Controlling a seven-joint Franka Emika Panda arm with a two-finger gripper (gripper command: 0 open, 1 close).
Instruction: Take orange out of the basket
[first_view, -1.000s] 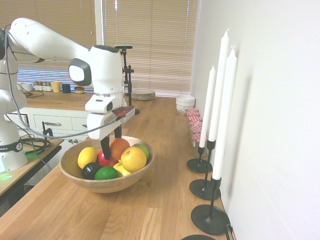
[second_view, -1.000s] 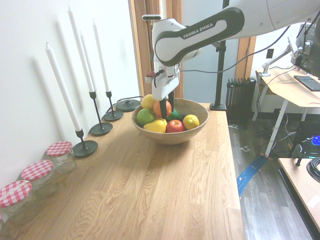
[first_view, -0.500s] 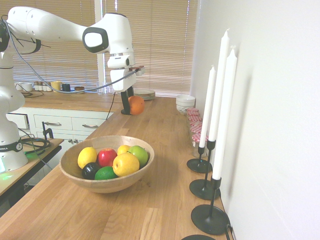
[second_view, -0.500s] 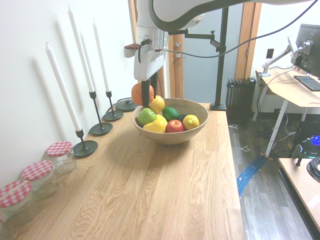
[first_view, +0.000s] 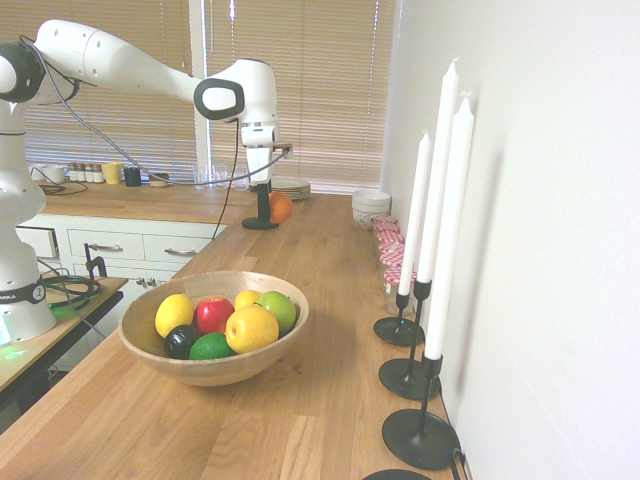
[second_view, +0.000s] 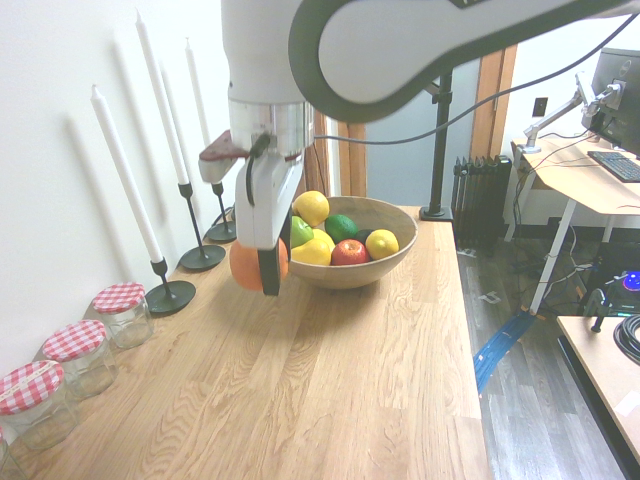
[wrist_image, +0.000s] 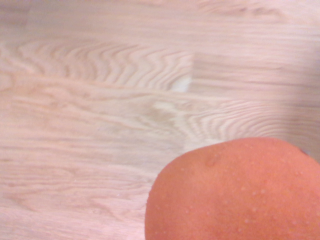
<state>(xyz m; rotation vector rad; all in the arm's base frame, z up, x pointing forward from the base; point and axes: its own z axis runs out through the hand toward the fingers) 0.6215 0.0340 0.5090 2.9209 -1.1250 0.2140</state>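
As seen in the first exterior view, left to right. Item: basket, a wide, round wooden bowl on the desk, holding a yellow lemon, a dark round fruit, a red apple, a green avocado-like fruit, a large yellow fruit and a green apple. Item: jaws, farther along the desk, clenched on the orange. Item: the orange, outside the basket and well apart from it, held well above the desk; it does not touch the wood. Item: jars with red-checked lids, along the wall. Item: white candles in black holders, at the far right. Step in hand, as judged: setting down, the removal itself being done. Next move, as judged: ease the orange onto the wood, part the jaws gently lest it roll, then lift straight clear.
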